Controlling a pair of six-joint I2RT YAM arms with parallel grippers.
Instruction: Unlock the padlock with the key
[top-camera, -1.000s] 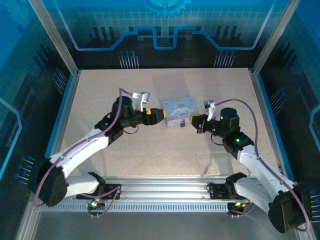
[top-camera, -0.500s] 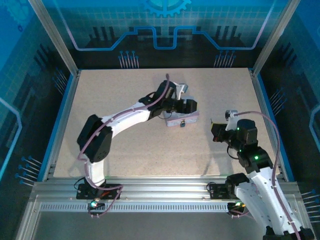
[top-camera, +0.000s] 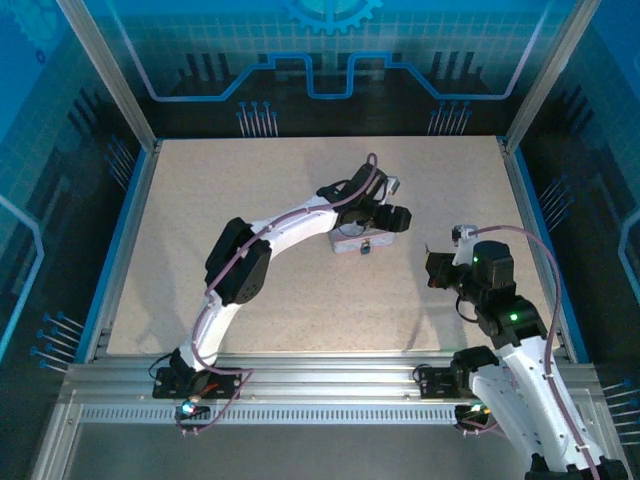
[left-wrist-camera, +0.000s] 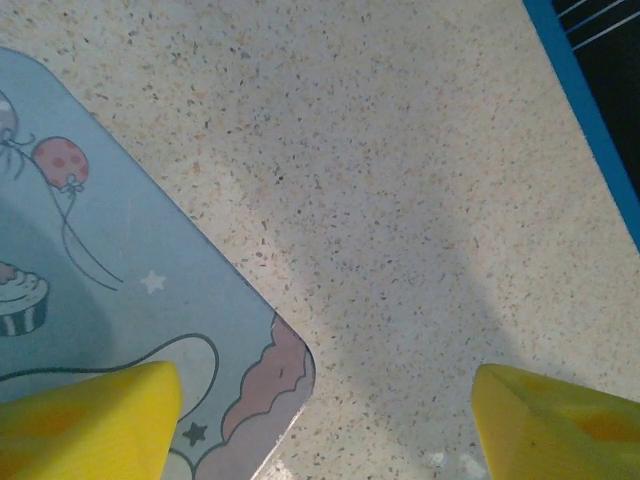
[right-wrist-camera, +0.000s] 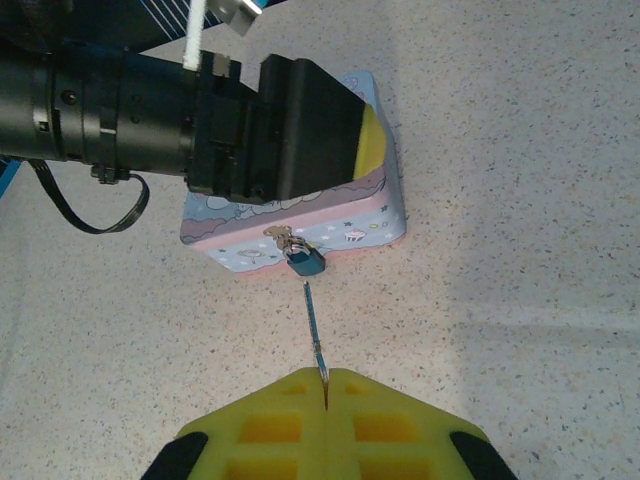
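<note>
The right tool (right-wrist-camera: 325, 385), two ribbed yellow foam-like pads pressed together, is clamped on the bow of a thin, straight dark metal key (right-wrist-camera: 313, 325). The key's blade points at a small, glossy blue-grey metal padlock (right-wrist-camera: 306, 261), its tip still well away from the lock's underside. The padlock hangs by its little shackle from a hasp on the front wall of a pastel lilac-blue rectangular tin (right-wrist-camera: 375, 215) with rounded corners and a pink band. The left tool (left-wrist-camera: 320, 430) stands apart, one yellow fingertip (left-wrist-camera: 90, 420) over the tin's smooth printed lid, the other over the speckled beige desk (left-wrist-camera: 400, 180).
</note>
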